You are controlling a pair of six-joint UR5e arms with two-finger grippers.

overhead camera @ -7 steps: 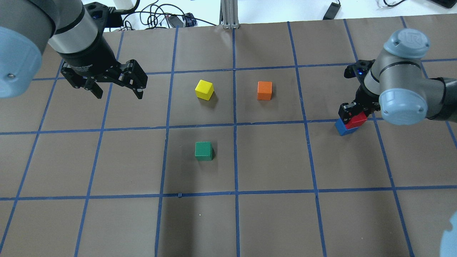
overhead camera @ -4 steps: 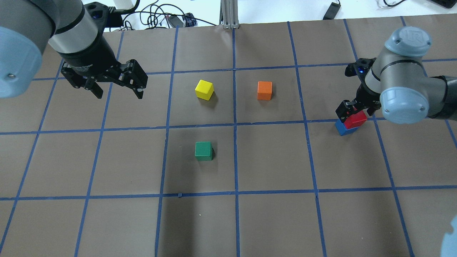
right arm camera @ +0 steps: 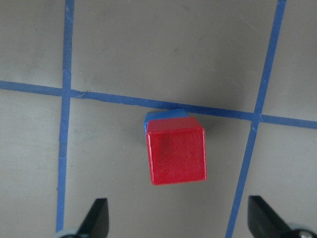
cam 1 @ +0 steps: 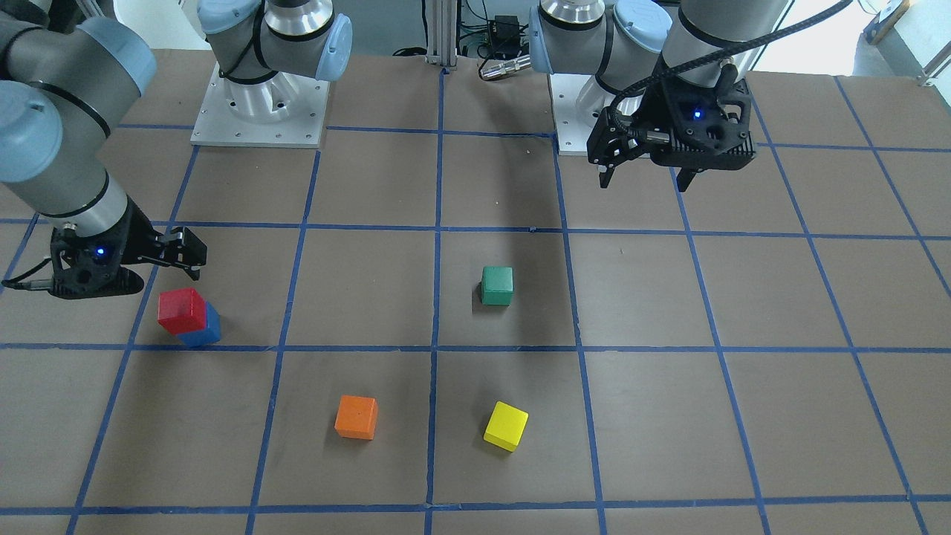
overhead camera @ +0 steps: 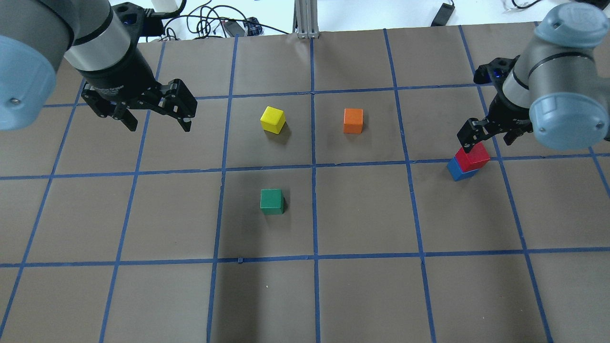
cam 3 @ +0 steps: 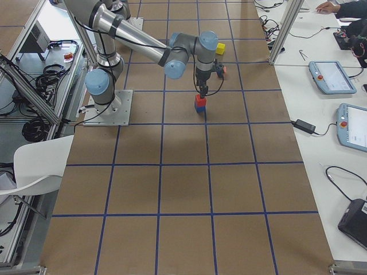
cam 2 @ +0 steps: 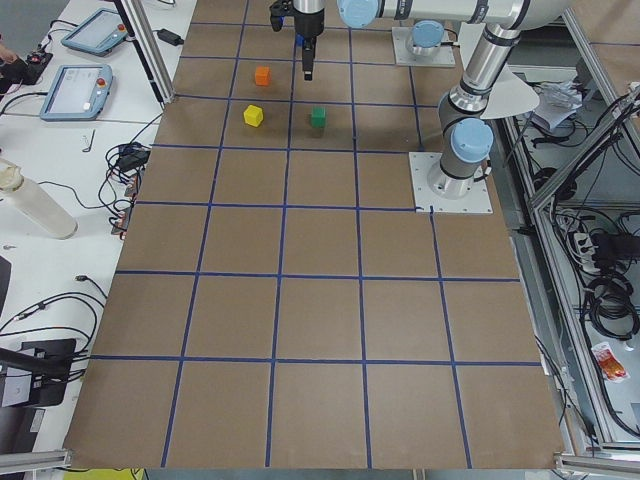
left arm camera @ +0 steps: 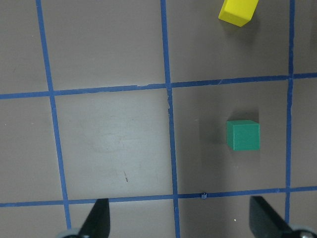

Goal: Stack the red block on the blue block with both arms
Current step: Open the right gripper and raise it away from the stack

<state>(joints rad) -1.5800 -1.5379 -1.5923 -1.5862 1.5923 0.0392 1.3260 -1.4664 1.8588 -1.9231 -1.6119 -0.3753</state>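
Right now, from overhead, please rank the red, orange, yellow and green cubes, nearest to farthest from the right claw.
1. Red block, just beneath the right claw.
2. Orange cube, mid-table.
3. Yellow cube and green cube, farther left: too close to call.

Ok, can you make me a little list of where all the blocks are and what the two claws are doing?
red block: on top of the blue block, a bit off-centre
blue block: on the table, under the red one
right claw: open, above the stack, not touching
left claw: open, holding nothing, far from the stack
yellow block: alone on the table
orange block: alone
green block: alone
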